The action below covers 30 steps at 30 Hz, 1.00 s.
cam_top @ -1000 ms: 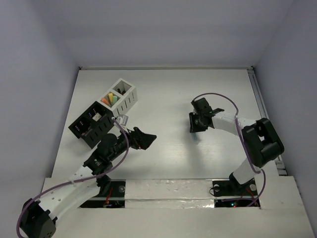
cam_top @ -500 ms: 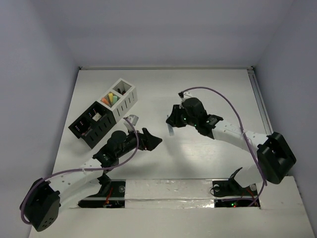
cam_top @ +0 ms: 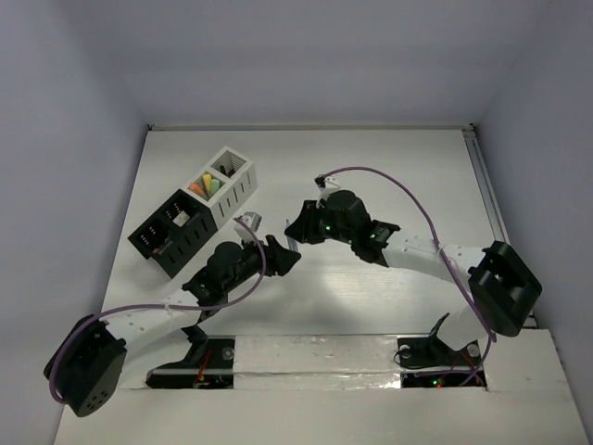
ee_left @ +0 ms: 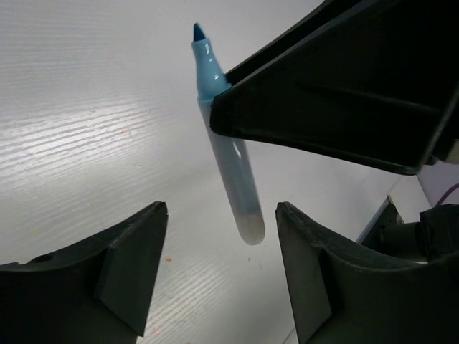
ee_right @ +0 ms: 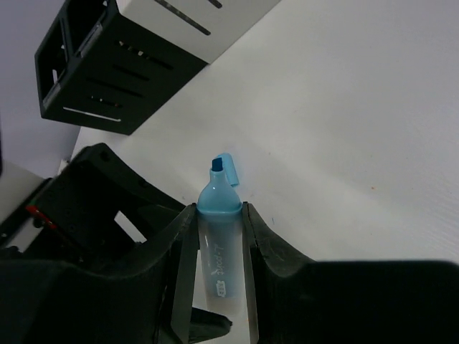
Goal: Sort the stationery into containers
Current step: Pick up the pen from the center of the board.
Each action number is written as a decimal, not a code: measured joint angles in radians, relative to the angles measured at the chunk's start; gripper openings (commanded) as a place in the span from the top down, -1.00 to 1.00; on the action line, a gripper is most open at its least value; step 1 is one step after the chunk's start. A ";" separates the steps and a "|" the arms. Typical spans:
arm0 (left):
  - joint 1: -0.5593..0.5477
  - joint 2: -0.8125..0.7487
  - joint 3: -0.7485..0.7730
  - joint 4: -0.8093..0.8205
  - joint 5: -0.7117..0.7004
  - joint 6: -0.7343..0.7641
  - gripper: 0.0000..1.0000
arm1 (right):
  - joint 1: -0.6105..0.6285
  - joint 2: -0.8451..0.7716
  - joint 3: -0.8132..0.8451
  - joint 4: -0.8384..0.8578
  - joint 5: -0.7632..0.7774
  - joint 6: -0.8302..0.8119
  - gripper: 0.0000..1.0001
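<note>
My right gripper [cam_top: 295,230] [ee_right: 218,207] is shut on a light blue marker [ee_right: 219,233], uncapped tip outward, held above the table. In the left wrist view the marker [ee_left: 231,161] hangs from the right gripper's black fingers [ee_left: 323,107]. Its rear end sits just ahead of the gap of my open, empty left gripper [ee_left: 219,212] [cam_top: 281,256], not touching either jaw. The white container [cam_top: 230,181] holds yellow, orange and green pieces [cam_top: 206,184]. The black container [cam_top: 171,230] stands beside it, to its front left.
Both containers stand at the table's far left, left of the grippers; they also show in the right wrist view, black [ee_right: 107,79] and white [ee_right: 208,14]. A rail [cam_top: 486,195] runs along the table's right edge. Purple cables loop off both arms.
My right arm has swung left across the table with the blue marker, up to the left gripper. My left gripper has shifted slightly toward it and stays open.
</note>
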 measured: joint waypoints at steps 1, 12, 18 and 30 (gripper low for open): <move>0.000 0.013 0.000 0.006 -0.002 0.002 -0.11 | 0.002 0.000 0.000 0.007 0.000 0.005 0.80; -0.008 0.041 0.000 0.033 -0.016 0.015 0.95 | 0.022 0.014 0.000 0.061 0.002 0.025 0.79; -0.007 -0.024 -0.007 0.003 -0.050 0.019 1.00 | 0.023 0.014 0.000 0.101 -0.001 0.037 0.74; -0.010 -0.372 -0.047 -0.214 -0.105 0.039 1.00 | 0.037 -0.045 0.001 0.044 -0.010 -0.013 -0.33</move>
